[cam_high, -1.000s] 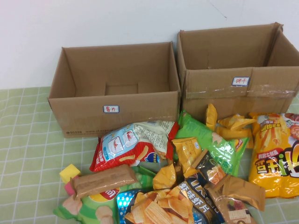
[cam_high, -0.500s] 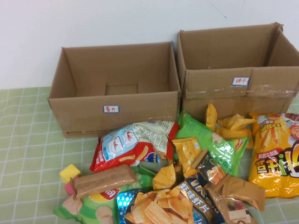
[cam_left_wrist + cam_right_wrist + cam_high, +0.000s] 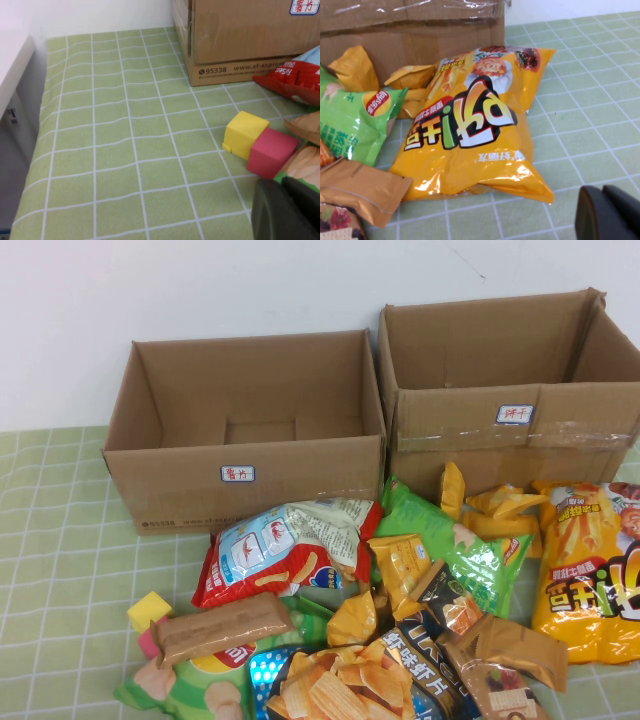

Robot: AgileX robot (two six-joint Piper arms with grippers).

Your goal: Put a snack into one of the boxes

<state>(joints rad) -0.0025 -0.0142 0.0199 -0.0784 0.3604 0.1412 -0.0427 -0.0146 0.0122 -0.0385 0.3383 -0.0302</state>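
Observation:
Two open cardboard boxes stand at the back, the left box (image 3: 245,430) and the right box (image 3: 505,380), both with nothing seen inside. A pile of snack bags lies in front: a red-white chips bag (image 3: 285,550), a green bag (image 3: 450,545), a big yellow bag (image 3: 590,560) and a brown bar (image 3: 222,627). Neither gripper shows in the high view. My left gripper (image 3: 282,205) is shut and empty, low over the cloth beside the yellow block (image 3: 245,134) and pink block (image 3: 271,152). My right gripper (image 3: 602,212) is shut and empty, near the big yellow bag (image 3: 475,130).
A green checked cloth (image 3: 60,540) covers the table. Bare cloth lies left of the pile (image 3: 125,150) and right of the yellow bag (image 3: 590,100). A white ledge (image 3: 12,65) borders the table's left side. A brown packet (image 3: 360,192) lies near the green bag (image 3: 350,120).

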